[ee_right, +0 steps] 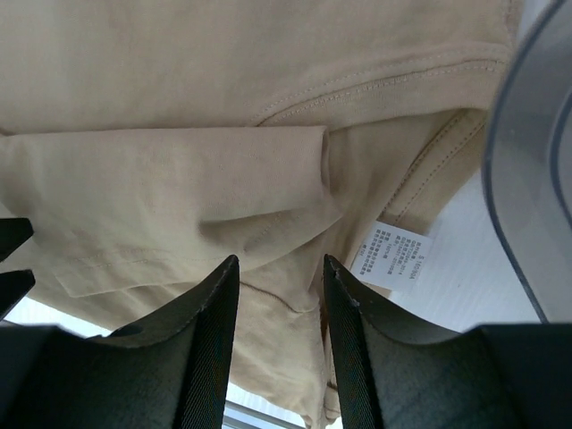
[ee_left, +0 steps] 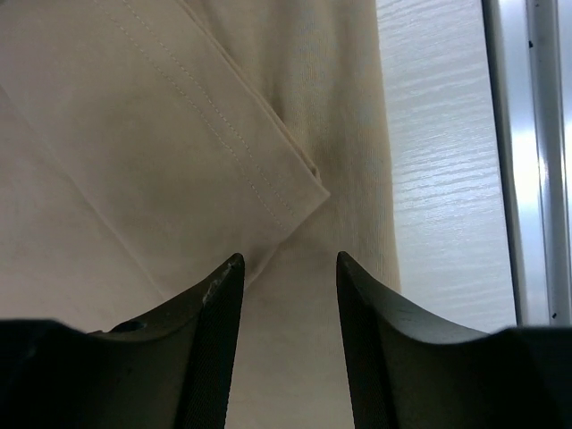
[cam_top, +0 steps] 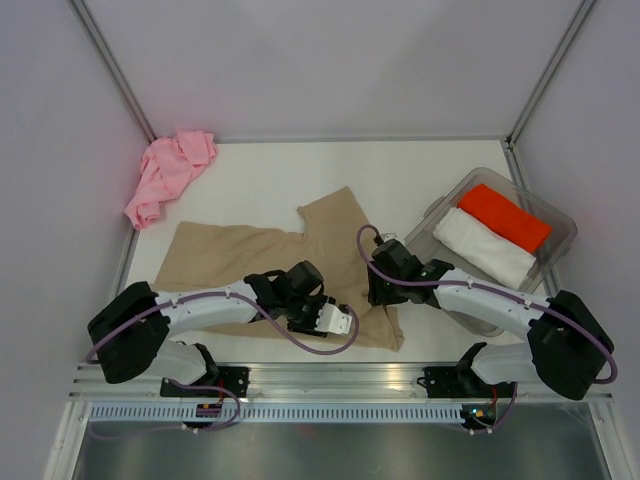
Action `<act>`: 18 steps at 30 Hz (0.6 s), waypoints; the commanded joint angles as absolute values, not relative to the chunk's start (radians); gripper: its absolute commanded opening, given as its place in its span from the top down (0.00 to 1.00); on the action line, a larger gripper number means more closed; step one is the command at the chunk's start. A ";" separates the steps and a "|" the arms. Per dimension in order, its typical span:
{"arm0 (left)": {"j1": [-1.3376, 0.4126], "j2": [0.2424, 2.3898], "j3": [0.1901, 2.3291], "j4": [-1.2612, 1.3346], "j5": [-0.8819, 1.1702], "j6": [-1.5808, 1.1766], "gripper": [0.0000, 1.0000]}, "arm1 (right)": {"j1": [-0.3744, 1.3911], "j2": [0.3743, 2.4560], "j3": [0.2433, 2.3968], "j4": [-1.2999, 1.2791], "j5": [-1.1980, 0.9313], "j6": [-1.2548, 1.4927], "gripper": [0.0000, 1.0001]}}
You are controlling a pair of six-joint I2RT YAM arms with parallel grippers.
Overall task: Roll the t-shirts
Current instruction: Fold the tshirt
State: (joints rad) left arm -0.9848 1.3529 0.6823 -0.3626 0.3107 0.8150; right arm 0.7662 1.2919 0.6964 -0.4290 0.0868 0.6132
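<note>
At the far left, well beyond the left gripper [ee_left: 286, 264] and against the corner of the enclosure, the pink t-shirt [cam_top: 170, 172] is seen crumpled in a heap, not rolled. Nearer, the tan t-shirt [cam_top: 235, 255] is spread flat on the white table [cam_top: 270, 180]. Its body extends to the left of the left gripper, and its near part lies under both grippers.

The left gripper is held low over the cloth near the shirt's near edge. Its jaws are parted and nothing is caught between them. Just ahead of its fingertips a folded sleeve hem [ee_left: 268, 170] with a double line of stitching is noted, its corner lying just beyond the gap. To the right of that gripper, bare table and then a metal rail [ee_left: 527, 161] are recorded.

The right gripper [ee_right: 280, 264] is positioned just to the right of the left one, over the same shirt. Its jaws are likewise parted, with nothing clamped. Ahead of it a folded-over layer of tan cloth and the collar seam are observed. A white care label [ee_right: 391, 255] is noted just ahead and to the right of its right finger. Further to its right a clear bin [cam_top: 563, 222] is set, in which an orange roll [cam_top: 503, 217] and a white roll [cam_top: 490, 247] are laid side by side.
</note>
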 commanded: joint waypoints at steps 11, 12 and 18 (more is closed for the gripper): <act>-1.005 1.440 0.739 -0.252 0.273 0.744 0.50 | 0.749 1.351 0.693 -0.333 0.041 0.551 0.59; -1.006 1.445 0.739 -0.247 0.278 0.739 0.51 | 0.749 1.365 0.695 -0.330 0.035 0.546 0.62; -1.008 1.462 0.753 -0.239 0.287 0.735 0.57 | 0.746 1.393 0.693 -0.311 0.020 0.535 0.70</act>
